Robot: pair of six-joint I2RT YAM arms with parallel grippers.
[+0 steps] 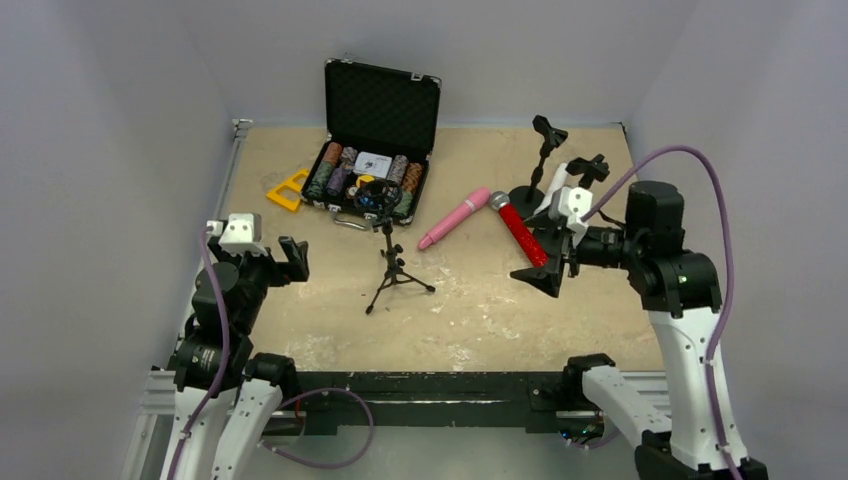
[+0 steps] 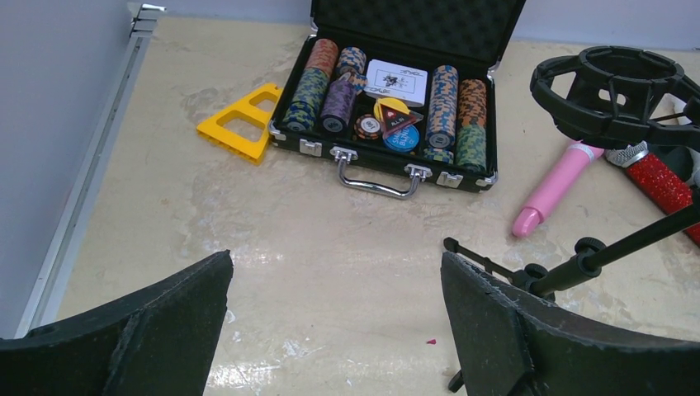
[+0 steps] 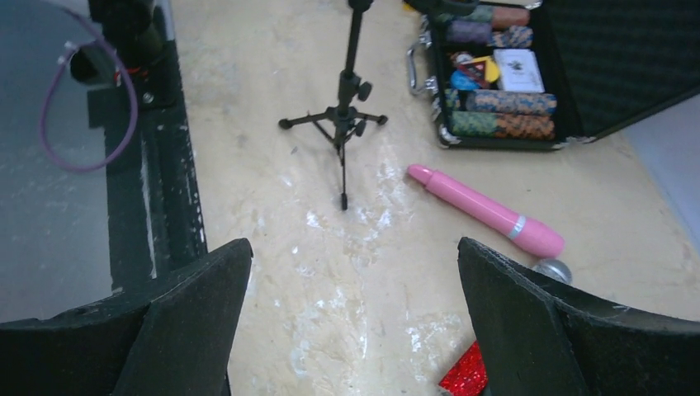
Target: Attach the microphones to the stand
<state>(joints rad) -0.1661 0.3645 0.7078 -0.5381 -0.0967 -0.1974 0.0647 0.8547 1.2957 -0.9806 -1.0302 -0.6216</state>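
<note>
A glittery red microphone (image 1: 520,230) with a grey mesh head lies on the table right of centre; its handle end shows in the right wrist view (image 3: 466,375). An all-pink microphone (image 1: 453,218) lies beside it, and also shows in the left wrist view (image 2: 555,188) and the right wrist view (image 3: 487,210). A white microphone (image 1: 553,190) shows partly behind my right gripper. A black tripod stand (image 1: 392,262) with a ring mount (image 2: 615,91) stands mid-table. My right gripper (image 1: 545,258) is open and empty high above the red microphone's handle. My left gripper (image 1: 280,262) is open and empty at the left.
An open black case of poker chips (image 1: 372,165) stands at the back, with a yellow plastic triangle (image 1: 288,190) to its left. A second black stand on a round base (image 1: 535,165) and a clip holder (image 1: 590,165) stand at the back right. Walls close in on three sides.
</note>
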